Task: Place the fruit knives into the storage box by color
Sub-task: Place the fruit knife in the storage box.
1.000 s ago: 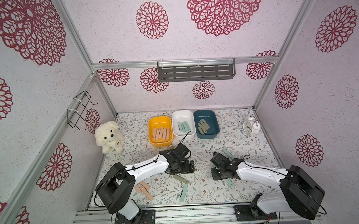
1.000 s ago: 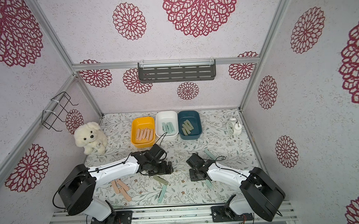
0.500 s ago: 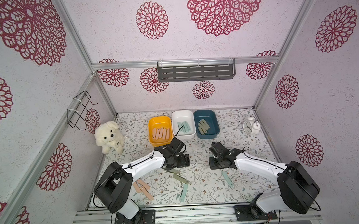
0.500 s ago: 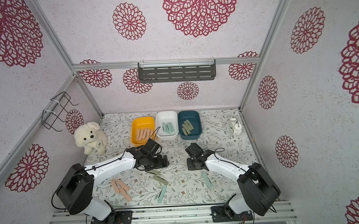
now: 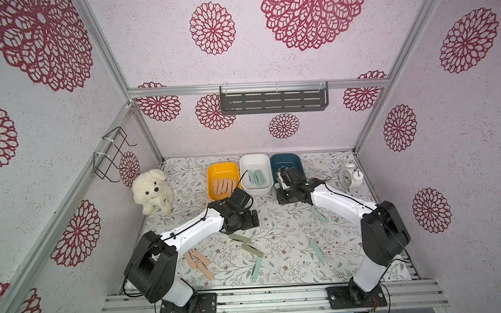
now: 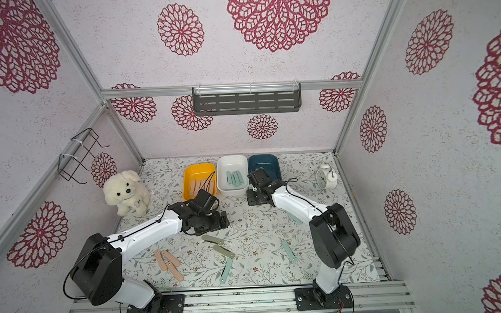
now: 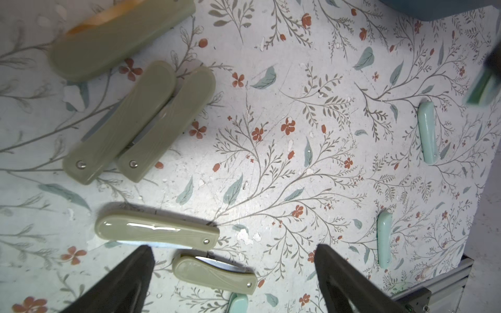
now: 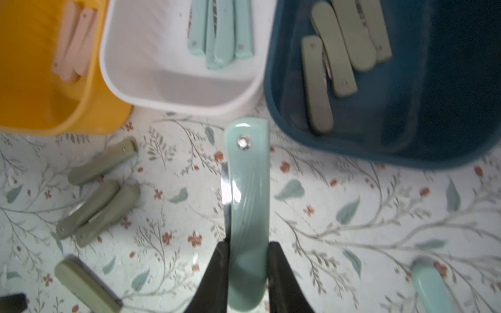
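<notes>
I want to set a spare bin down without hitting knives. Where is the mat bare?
Bare: between the plush dog and the yellow bin, and mid-table between the sage-green knives and the right-side mint knives. Crowded: front left around the pink knives, and before the white bin, where the left gripper and right gripper sit.
</notes>
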Available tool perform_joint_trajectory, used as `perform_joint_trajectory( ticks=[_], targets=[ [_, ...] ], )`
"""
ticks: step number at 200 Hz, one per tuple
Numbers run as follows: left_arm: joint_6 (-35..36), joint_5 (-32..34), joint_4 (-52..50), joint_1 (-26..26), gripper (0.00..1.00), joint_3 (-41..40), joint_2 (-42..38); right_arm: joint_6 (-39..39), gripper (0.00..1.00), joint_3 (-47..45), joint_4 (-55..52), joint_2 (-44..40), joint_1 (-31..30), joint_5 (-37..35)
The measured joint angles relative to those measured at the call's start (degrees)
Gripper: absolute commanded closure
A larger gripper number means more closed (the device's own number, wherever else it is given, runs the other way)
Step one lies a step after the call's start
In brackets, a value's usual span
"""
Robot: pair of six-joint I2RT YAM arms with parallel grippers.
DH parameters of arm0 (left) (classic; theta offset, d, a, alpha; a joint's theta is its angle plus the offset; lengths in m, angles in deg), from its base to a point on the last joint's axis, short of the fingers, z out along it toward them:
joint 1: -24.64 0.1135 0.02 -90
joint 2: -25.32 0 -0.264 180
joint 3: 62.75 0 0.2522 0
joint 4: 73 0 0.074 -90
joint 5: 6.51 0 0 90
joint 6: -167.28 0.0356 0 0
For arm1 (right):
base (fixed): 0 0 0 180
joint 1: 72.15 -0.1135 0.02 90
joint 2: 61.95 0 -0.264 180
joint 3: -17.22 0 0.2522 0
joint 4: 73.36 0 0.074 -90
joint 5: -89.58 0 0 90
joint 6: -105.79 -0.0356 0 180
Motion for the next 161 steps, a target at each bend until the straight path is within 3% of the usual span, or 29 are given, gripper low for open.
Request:
perform_joint_trajectory(
  ticks=[65,123,161],
  targets=[
    [-1.03,0.76,-3.89,0.07,0.03,-0.33,-3.87,4.90,0.83,25.22,-1.92,19.26,0.50,0.02],
    [-4.48,0.83,-7.61,-0.11,0.03,-3.52,-6.97,7.19,0.56,44.19,-8.24,32.98,1.68,0.13],
    [-8.74,-0.70,-9.20,-2.73,0.00,-6.10,-6.97,8.07,0.47,44.39,-10.27,31.08,1.66,0.13]
  ],
)
